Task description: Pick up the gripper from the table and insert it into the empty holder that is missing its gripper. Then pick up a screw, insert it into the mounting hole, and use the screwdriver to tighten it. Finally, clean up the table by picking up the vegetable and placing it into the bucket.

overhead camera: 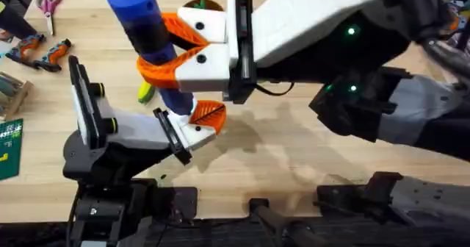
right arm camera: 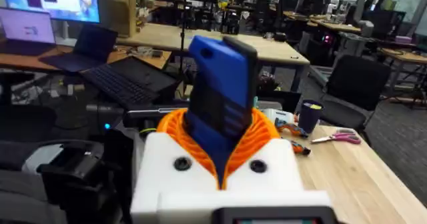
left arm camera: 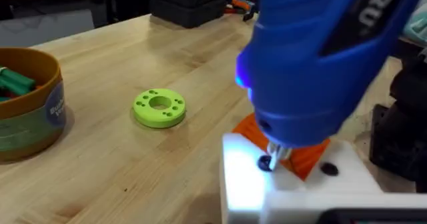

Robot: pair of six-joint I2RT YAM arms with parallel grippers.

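Closest up, my right gripper [overhead camera: 183, 45] clamps the screwdriver [overhead camera: 147, 34], tip in the holder [left arm camera: 293, 187]. Left gripper's [overhead camera: 192, 126] closure I can't judge. Bucket [left arm camera: 27, 104] sits at twelve o'clock. I'd keep the driver vertical.

Light wood table [overhead camera: 294, 151]. On it: bucket [left arm camera: 30, 104], lime-green ring [left arm camera: 159, 108] nearby, apart; vegetable [overhead camera: 146, 92]; pink-handled scissors [overhead camera: 49, 4] at far left; orange/black tools [overhead camera: 37, 52].
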